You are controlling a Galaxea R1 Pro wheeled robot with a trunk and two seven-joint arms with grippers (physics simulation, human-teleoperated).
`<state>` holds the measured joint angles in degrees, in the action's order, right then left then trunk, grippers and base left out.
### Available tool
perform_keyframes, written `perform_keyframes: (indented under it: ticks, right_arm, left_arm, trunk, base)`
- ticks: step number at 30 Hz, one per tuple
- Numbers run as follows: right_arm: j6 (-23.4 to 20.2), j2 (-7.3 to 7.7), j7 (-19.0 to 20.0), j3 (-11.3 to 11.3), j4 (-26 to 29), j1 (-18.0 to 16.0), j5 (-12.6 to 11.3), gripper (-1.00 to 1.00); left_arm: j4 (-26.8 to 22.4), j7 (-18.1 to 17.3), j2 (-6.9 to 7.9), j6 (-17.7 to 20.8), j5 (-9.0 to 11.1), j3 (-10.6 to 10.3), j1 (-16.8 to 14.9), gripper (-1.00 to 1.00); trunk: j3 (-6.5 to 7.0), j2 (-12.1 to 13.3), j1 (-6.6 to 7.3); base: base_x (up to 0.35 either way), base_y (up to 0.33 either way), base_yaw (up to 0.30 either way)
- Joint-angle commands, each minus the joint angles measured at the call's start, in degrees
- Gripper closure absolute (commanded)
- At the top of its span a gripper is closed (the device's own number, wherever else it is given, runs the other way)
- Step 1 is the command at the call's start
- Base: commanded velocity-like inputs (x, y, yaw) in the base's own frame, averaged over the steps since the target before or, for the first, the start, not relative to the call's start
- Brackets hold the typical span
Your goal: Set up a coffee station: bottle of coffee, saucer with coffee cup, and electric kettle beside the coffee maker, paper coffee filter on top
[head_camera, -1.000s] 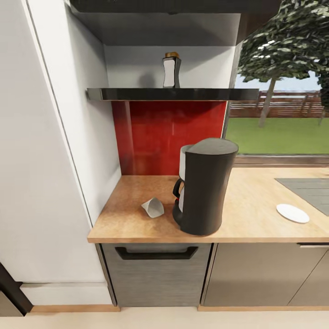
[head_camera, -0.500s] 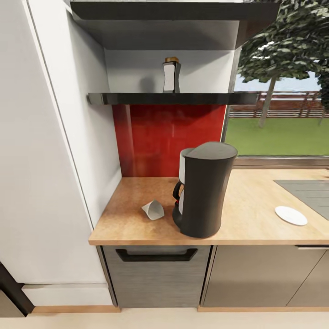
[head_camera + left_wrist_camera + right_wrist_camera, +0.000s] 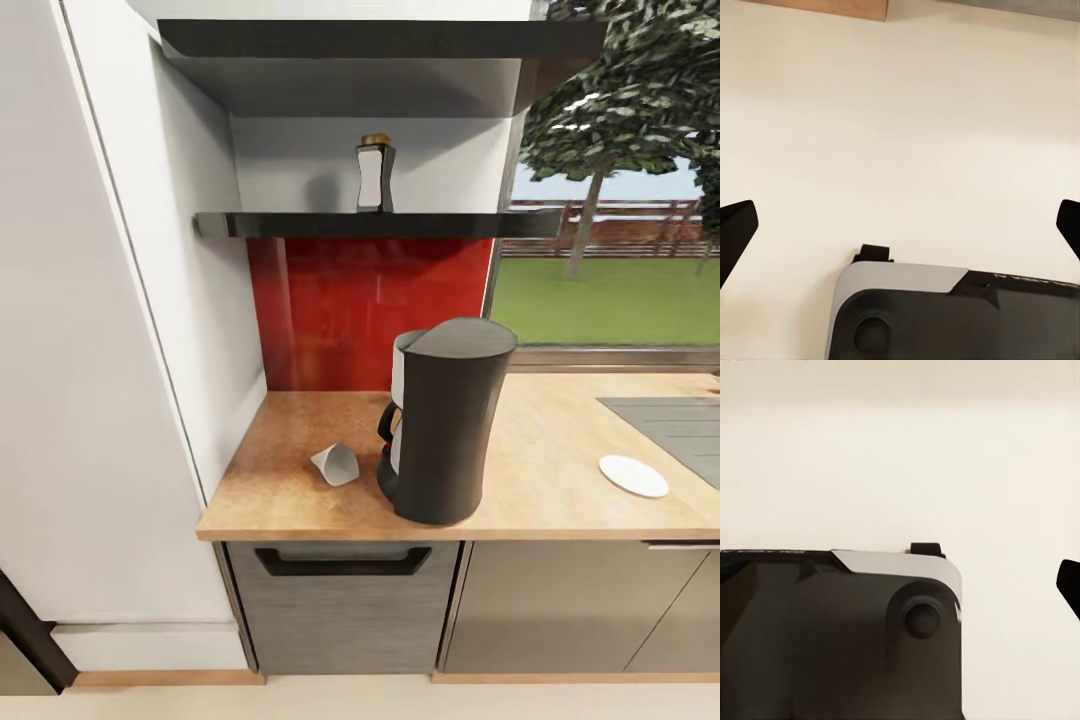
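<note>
The dark grey coffee maker [image 3: 445, 420] stands on the beige countertop [image 3: 560, 440] near its front edge. A white paper coffee filter [image 3: 336, 463] lies on its side just left of the machine. The white saucer [image 3: 633, 475] rests flat further right, beside the sink. The bottle of coffee [image 3: 375, 176] stands upright on the thin glossy black kitchen shelf [image 3: 300, 223] above. In the wrist views, my left gripper [image 3: 900, 232] is open over pale floor, and my right gripper [image 3: 900, 585] also hangs open, with one fingertip [image 3: 1070, 585] at the frame edge.
A thicker black shelf [image 3: 380, 40] hangs above the thin one. A white wall panel [image 3: 120, 350] bounds the counter's left end. The grey sink [image 3: 670, 420] is inset at right, below a window. A drawer with a black handle [image 3: 340, 562] sits under the counter. My own base [image 3: 952, 315] shows below the grippers.
The whole head picture has slid slightly downward, so the camera has moved. The coffee maker, filter, saucer and bottle keep their places.
</note>
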<state>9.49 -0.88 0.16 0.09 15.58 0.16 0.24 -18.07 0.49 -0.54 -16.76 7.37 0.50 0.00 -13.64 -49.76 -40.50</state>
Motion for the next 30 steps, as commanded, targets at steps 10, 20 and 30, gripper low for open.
perform_keyframes:
  ticks: [10, 20, 30]
  right_arm:
    - [0.08, 0.00, 0.02, 0.00, 0.07, 0.02, 0.02, -1.00]
    - [0.08, 0.00, 0.02, 0.00, 0.07, 0.02, 0.02, -1.00]
    - [0.08, 0.00, 0.02, 0.00, 0.07, 0.02, 0.02, -1.00]
  left_arm:
    - [-0.03, 0.04, 0.00, -0.11, 0.28, 0.04, 0.00, -1.00]
    - [-0.03, 0.12, 0.01, -0.11, 0.28, 0.07, 0.00, -1.00]
    - [-0.03, 0.13, 0.01, -0.11, 0.28, 0.03, 0.00, -1.00]
  trunk:
    - [1.74, 3.98, 2.19]
    - [3.54, 7.99, 4.39]
    - [5.34, 12.00, 6.59]
  base:
    - [0.000, 0.000, 0.000]
    - [0.000, 0.000, 0.000]
    - [0.000, 0.000, 0.000]
